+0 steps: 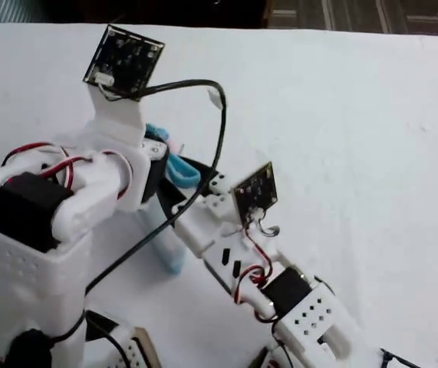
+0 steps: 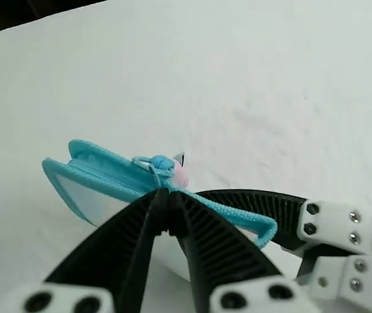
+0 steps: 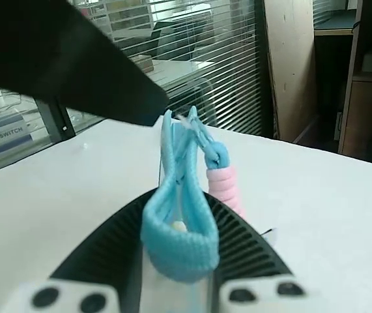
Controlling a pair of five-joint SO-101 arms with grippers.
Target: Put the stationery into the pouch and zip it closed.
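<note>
— Pose of the left arm (image 1: 96, 192) first?
— Reared up tall beside the pouch (image 2: 91, 186), with elbow folded and wrist pitched steeply down over the pouch's zip edge.
— And the left gripper (image 2: 169, 205)?
— Pinched shut, with barely a hairline between the black fingertips (image 2: 127, 241). Closed on the cord of the zip pull (image 2: 158, 164), right at the pouch's top seam.
— Then the right arm (image 1: 311, 310)?
— Stretched low toward the pouch from its other side, meeting the left arm above it.
— And the right gripper (image 3: 172, 195)?
— Clamped on the pouch's end, just under the blue strap loop (image 3: 179, 244). Ribbed fingers (image 3: 107, 248) pressed against either face of the pale pouch body, with the strap draped over them.
— Anything else hanging off the pouch?
— One pink cord (image 3: 225, 186), dangling just beside the zip pull.
— Pouch itself?
— Light blue trim, see-through sides. Resting on the white table (image 1: 357, 115), held between both grippers, largely hidden under the arms from above.
— Zip open or closed?
— Cannot tell, with so little of the zip on show. Same for the contents: too hidden to make out.
</note>
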